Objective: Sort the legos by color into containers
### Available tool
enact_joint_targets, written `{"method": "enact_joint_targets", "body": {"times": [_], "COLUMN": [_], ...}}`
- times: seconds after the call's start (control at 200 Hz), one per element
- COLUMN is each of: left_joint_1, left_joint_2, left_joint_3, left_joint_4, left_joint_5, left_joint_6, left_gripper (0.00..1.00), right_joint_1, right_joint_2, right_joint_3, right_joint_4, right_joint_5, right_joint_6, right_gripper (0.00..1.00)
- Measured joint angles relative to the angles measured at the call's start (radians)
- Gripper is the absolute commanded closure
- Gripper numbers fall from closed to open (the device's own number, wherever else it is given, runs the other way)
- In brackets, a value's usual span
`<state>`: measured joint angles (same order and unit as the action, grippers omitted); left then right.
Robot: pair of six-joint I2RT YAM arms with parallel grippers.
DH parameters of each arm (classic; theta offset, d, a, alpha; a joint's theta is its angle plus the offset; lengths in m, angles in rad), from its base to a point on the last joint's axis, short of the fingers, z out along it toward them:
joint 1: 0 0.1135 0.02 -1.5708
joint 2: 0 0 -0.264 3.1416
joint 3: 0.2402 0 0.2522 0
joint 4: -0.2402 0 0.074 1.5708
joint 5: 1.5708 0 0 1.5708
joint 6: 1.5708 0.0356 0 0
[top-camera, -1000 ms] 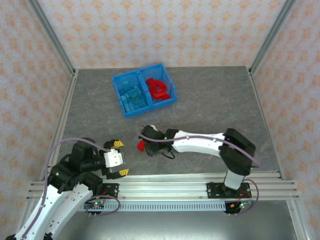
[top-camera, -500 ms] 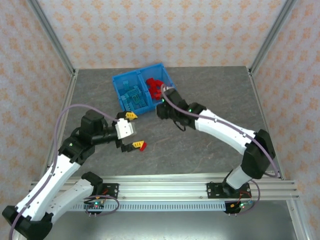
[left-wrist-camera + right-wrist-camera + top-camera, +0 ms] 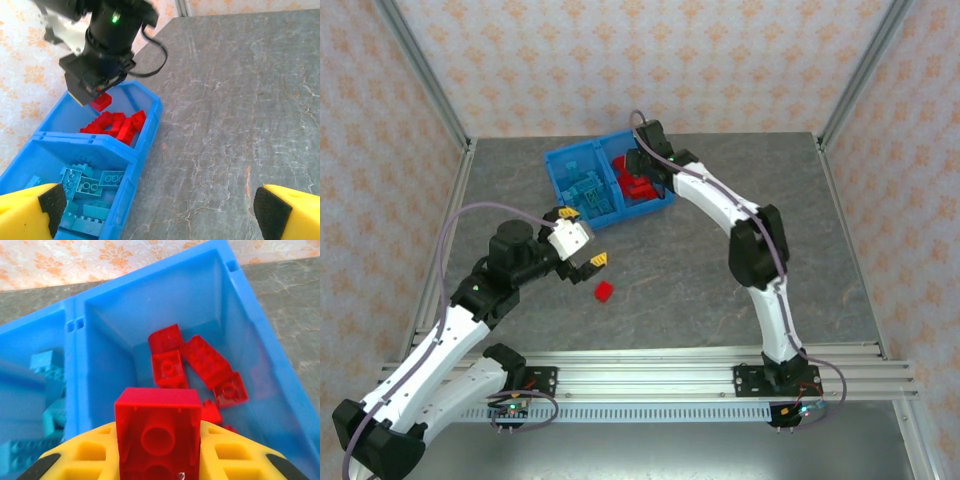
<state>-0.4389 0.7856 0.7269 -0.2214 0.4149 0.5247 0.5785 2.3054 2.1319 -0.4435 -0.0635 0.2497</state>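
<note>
One blue plastic bin [image 3: 558,180] at the far middle of the grey, stone-veined surface [image 3: 840,250]: rectangular, smooth-walled, split by a middle divider into two compartments.

In the left compartment [image 3: 52,159], a jumble of light blue bricks [image 3: 87,186], studded on top, too heaped for a sure count. In the right compartment [image 3: 112,325], at least five bright red bricks [image 3: 170,369], glossy, lying tilted against one another.

One more red brick [image 3: 157,415] clamped between the yellow fingers [image 3: 85,457] of the right claw [image 3: 157,452]. Hollow underside turned to the wrist camera, round tubes inside. Held over the right compartment, above the red heap.

One loose red brick [image 3: 604,291] alone on the surface, on the near side of the bin and well apart from it.

Left claw [image 3: 582,236] spread wide apart, nothing between its fingers, black pads [image 3: 272,212] set into yellow tips. Hanging between the bin's near-left corner and the loose red brick, touching neither.

Two white arms [image 3: 450,340] with black joints. One small green lamp [image 3: 115,19] lit on the right wrist.
</note>
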Motion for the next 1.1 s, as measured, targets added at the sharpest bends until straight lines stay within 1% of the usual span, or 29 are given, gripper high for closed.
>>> {"method": "enact_joint_targets", "body": {"times": [0.12,0.245,0.405,0.596,0.671,0.736,0.806,0.896,0.961,1.096], "left_joint_1": [0.000,0.000,0.000,0.000,0.000,0.000,0.000,0.000,0.000,0.000], "left_joint_2": [0.010,0.016,0.029,0.088,0.118,0.159,0.214,0.295,0.352,0.439], "left_joint_3": [0.000,0.000,0.000,0.000,0.005,0.028,0.078,0.182,0.270,0.430], "left_joint_4": [-0.021,-0.040,-0.045,-0.055,-0.061,-0.086,-0.131,-0.223,-0.296,-0.447], "left_joint_5": [-0.014,-0.035,-0.068,-0.111,-0.125,-0.154,-0.198,-0.243,-0.271,-0.318], "left_joint_6": [0.010,0.026,0.023,-0.028,-0.080,-0.143,-0.216,-0.298,-0.357,-0.469], "left_gripper": [0.01,0.01,0.01,0.01,0.00,0.01,0.01,0.00,0.00,0.00], "right_joint_1": [-0.015,-0.026,-0.031,-0.030,-0.030,-0.030,-0.030,-0.029,-0.029,-0.027], "right_joint_2": [0.188,0.302,0.331,0.298,0.230,0.140,0.012,-0.179,-0.319,-0.640], "right_joint_3": [0.228,0.358,0.401,0.400,0.339,0.257,0.146,-0.017,-0.133,-0.432], "right_joint_4": [-0.061,-0.108,-0.152,-0.195,-0.208,-0.214,-0.209,-0.188,-0.172,-0.130], "right_joint_5": [0.003,-0.029,-0.077,-0.099,-0.103,-0.112,-0.129,-0.168,-0.190,-0.255], "right_joint_6": [0.000,0.002,0.023,0.034,0.038,0.039,0.040,0.034,0.026,-0.017], "right_gripper": [0.73,0.66,0.50,0.47,0.47,0.45,0.42,0.37,0.32,0.15]}}
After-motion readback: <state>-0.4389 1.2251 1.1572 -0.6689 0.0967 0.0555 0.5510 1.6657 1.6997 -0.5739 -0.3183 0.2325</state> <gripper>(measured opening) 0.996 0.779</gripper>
